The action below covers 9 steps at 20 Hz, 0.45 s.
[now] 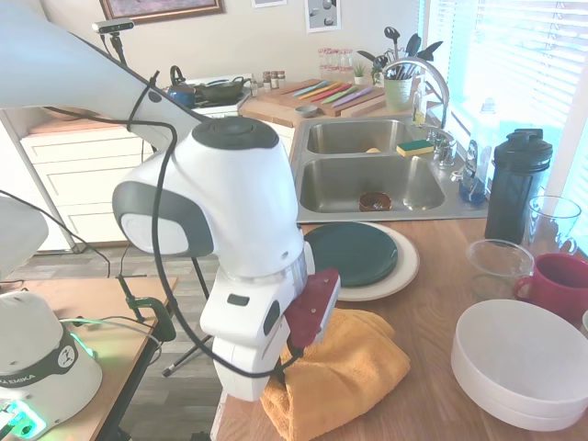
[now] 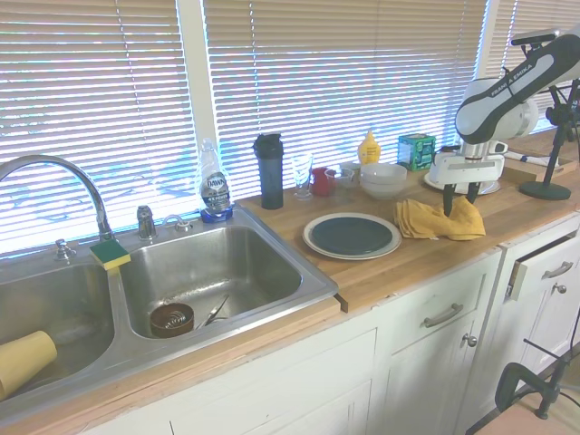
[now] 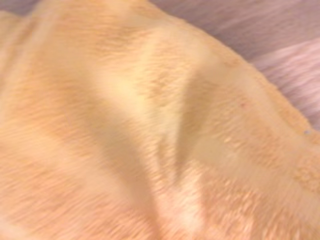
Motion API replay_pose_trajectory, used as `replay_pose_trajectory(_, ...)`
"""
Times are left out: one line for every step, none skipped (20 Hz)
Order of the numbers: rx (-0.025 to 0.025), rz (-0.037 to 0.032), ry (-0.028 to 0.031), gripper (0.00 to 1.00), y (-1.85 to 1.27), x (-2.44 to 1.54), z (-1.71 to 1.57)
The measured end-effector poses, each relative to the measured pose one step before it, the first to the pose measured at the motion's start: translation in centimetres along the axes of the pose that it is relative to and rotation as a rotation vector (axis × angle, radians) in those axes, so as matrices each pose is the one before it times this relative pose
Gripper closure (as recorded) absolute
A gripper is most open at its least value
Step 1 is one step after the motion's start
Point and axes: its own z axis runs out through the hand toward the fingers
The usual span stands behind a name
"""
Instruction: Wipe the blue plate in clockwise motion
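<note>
Plate top: the blue plate (image 2: 352, 235) is lying bare on the cream plate (image 2: 317, 245), nothing standing on it.
Gripper side: the cloth (image 2: 439, 219) is lying bunched just beside the plates, with the gripper (image 2: 460, 197) pressing down into it.
Window side: the bowls (image 2: 383, 178), mug (image 2: 323, 180), glass (image 2: 303, 175) and shaker (image 2: 269, 169) are lining the back.
Sink side: bare counter (image 2: 381, 267) is running to the sink (image 2: 304, 281).
Front edge: staying open.
</note>
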Motion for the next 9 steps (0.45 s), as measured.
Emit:
replay_pose_trajectory(0.00038,-0.01111,0.00156,0.00,-0.111,-0.578,-0.868)
replay_pose_trajectory(0.00279,-0.01121,0.00369,0.00,-0.054,-0.565,-1.058)
replay_pose_trajectory(0.00530,-0.00930,0.00475,0.00,-0.002,-0.523,-1.157)
replay_pose_trajectory(0.00749,-0.00916,0.00622,0.00,0.011,-0.549,-1.279)
replay_pose_trajectory(0.00750,-0.01004,0.00690,0.00,0.003,-0.591,-1.345)
replay_pose_trajectory(0.00698,-0.00939,0.00634,0.00,-0.029,-0.560,-1.229)
replay_pose_trajectory(0.00507,-0.01099,0.00413,0.00,-0.098,-0.642,-1.090)
replay_pose_trajectory(0.00355,-0.01336,0.00224,0.00,-0.266,-0.695,-0.972)
replay_pose_trajectory(0.00321,-0.01461,-0.00102,0.00,-0.422,-0.670,-0.823)
